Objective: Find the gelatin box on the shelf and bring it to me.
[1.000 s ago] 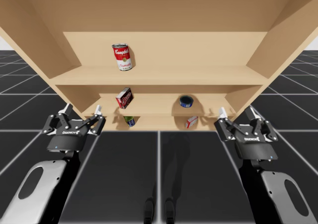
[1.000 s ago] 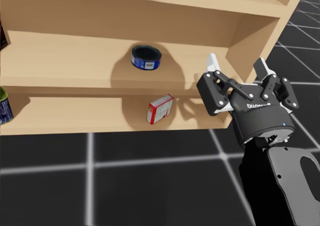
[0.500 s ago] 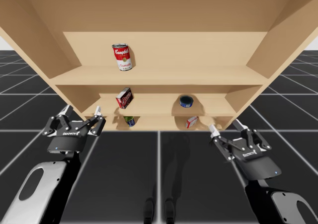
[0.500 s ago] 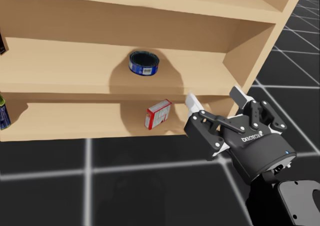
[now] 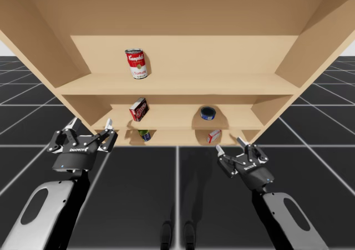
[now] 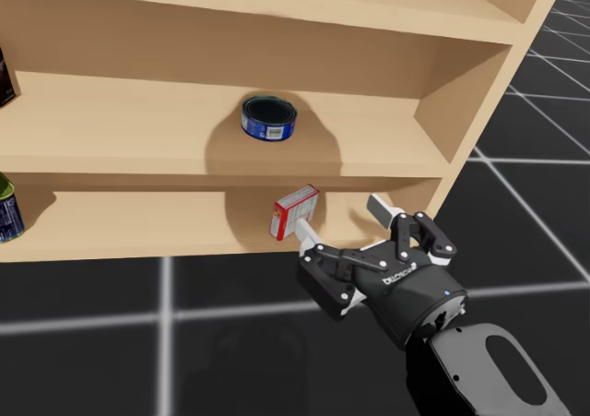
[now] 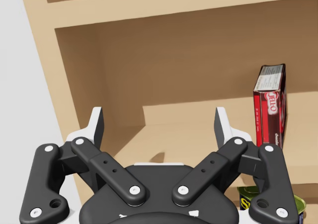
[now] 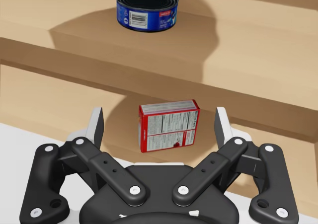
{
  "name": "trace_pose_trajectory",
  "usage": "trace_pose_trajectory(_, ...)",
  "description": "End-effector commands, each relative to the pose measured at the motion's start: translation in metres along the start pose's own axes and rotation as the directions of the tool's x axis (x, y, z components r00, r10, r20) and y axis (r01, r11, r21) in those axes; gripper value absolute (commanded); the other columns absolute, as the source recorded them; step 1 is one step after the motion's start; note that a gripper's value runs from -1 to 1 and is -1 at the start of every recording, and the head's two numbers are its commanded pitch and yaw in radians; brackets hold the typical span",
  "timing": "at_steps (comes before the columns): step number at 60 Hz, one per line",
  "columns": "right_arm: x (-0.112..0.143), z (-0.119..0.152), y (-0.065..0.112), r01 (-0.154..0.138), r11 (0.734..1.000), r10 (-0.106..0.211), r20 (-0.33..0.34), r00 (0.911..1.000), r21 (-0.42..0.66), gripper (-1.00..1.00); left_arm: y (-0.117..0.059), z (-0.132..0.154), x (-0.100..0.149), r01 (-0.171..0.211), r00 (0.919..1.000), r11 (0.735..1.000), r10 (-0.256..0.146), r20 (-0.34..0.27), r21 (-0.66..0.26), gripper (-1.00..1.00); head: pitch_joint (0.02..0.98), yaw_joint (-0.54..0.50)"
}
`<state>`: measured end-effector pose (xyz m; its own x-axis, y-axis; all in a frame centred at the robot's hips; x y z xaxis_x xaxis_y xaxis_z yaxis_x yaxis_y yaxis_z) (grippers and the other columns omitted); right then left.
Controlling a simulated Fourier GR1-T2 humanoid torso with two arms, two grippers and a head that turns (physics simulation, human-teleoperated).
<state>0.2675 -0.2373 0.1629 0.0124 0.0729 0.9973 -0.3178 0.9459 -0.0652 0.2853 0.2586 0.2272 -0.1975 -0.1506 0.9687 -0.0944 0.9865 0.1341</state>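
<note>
Firstly, wooden shelf unit (image 5: 177, 85): open front, three boards one above another, side walls flaring outward in the high view.

Left arm (image 5: 41, 205): comes in at the high view's lower left, forearm dark with a pale grey panel.

Right arm (image 5: 283, 211): comes in at the lower right, reaches toward the lowest board.

Left gripper (image 5: 91, 125): held before the unit's left end, about level with the lowest board. Jaws spread wide, nothing between them.

Right gripper (image 5: 230, 145): held just short of the lowest board's front edge, right of centre. Jaws spread wide, touching nothing.

Red-and-white can (image 5: 136, 64): upright on the top board, left of centre.

Dark red box (image 5: 138, 109): upright on the middle board, left part; in the left wrist view, ahead of the gripper and off to one side.

Flat blue can (image 5: 208, 113): on the middle board, right of centre, open dark top facing up.

Green-and-blue can (image 5: 144, 134): on the lowest board, below the dark red box.

Gelatin box (image 8: 168, 126): small, red and white, upright on the lowest board, below the flat blue can. Sits ahead of the right gripper, in line with the gap between its fingers, apart from both.
</note>
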Motion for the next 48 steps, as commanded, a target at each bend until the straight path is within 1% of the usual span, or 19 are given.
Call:
trace_pose_trajectory(1,-0.019,-0.021,-0.003,-0.038,0.999,0.038,-0.033,0.9987,0.005,-1.0,0.0,0.0,-0.001,0.003,1.0,1.0,-0.003,-0.001,-0.002,-1.0,0.727,-0.28)
trace_pose_trajectory(3,-0.022,-0.025,-0.004,-0.036,0.999,0.036,-0.041,0.9985,0.006,-1.0,0.0,0.0,0.0,0.004,1.0,1.0,-0.004,-0.001,-0.001,-1.0,0.728,-0.28)
trace_pose_trajectory(8,-0.026,-0.033,-0.005,-0.048,0.999,0.048,-0.047,0.9977,0.0,-1.0,0.0,0.0,0.0,0.004,1.0,1.0,-0.004,-0.001,-0.001,-1.0,0.728,-0.27)
trace_pose_trajectory(10,-0.028,-0.035,-0.005,-0.039,0.999,0.039,-0.057,0.9976,0.0,-1.0,0.0,0.0,0.0,0.004,1.0,1.0,-0.004,-0.001,-0.001,-1.0,0.728,-0.27)
trace_pose_trajectory(14,-0.03,-0.04,-0.005,-0.048,0.999,0.047,-0.064,0.9968,-0.002,-1.0,0.001,0.0,0.0,0.005,1.0,1.0,-0.005,0.0,-0.002,-1.0,0.728,-0.27)
trace_pose_trajectory(18,-0.033,-0.045,-0.004,-0.04,0.999,0.039,-0.077,0.9963,-0.008,-1.0,0.001,0.0,0.0,0.005,1.0,1.0,-0.005,0.0,-0.003,-1.0,0.727,-0.27)
trace_pose_trajectory(21,-0.035,-0.048,-0.005,-0.051,0.999,0.049,-0.079,0.9957,-0.014,-1.0,0.001,0.0,0.0,0.005,1.0,1.0,-0.005,0.001,-0.003,-1.0,0.726,-0.27)
trace_pose_trajectory(22,-0.036,-0.049,-0.005,-0.05,0.999,0.049,-0.08,0.9956,-0.015,-1.0,0.001,0.0,0.0,0.005,1.0,1.0,-0.005,0.001,-0.003,-1.0,0.725,-0.27)
trace_pose_trajectory(23,-0.037,-0.052,-0.005,-0.039,0.999,0.038,-0.086,0.9956,-0.016,-1.0,0.001,0.0,0.0,0.005,1.0,1.0,-0.005,0.002,-0.003,-1.0,0.725,-0.27)
trace_pose_trajectory(28,-0.04,-0.057,-0.005,-0.048,0.999,0.046,-0.088,0.995,-0.017,-1.0,0.001,0.0,0.0,0.005,1.0,1.0,-0.005,0.003,-0.002,-1.0,0.724,-0.27)
trace_pose_trajectory(31,-0.042,-0.06,-0.005,-0.037,0.999,0.036,-0.098,0.9946,-0.014,-1.0,0.002,0.0,0.0,0.004,1.0,1.0,-0.004,0.003,-0.003,-1.0,0.725,-0.27)
trace_pose_trajectory(34,-0.043,-0.062,-0.005,-0.039,0.999,0.037,-0.099,0.9944,-0.015,-1.0,0.002,0.0,0.0,0.005,1.0,1.0,-0.005,0.004,-0.003,-1.0,0.726,-0.27)
trace_pose_trajectory(38,-0.045,-0.067,-0.006,-0.024,1.0,0.022,-0.11,0.9937,-0.016,-1.0,0.002,0.0,0.001,0.005,1.0,1.0,-0.005,0.005,-0.004,-1.0,0.73,-0.27)
trace_pose_trajectory(41,-0.046,-0.069,-0.007,-0.03,0.999,0.028,-0.112,0.9933,-0.022,-1.0,0.002,0.0,0.001,0.005,1.0,1.0,-0.005,0.005,-0.003,-1.0,0.731,-0.28)
trace_pose_trajectory(43,-0.047,-0.072,-0.007,-0.021,0.999,0.018,-0.119,0.9928,-0.027,-1.0,0.002,0.0,0.001,0.006,1.0,1.0,-0.006,0.006,-0.003,-1.0,0.732,-0.28)
trace_pose_trajectory(48,-0.049,-0.078,-0.007,-0.02,0.999,0.016,-0.125,0.992,-0.031,-1.0,0.003,0.0,0.0,0.006,1.0,1.0,-0.006,0.006,-0.003,-1.0,0.732,-0.28)
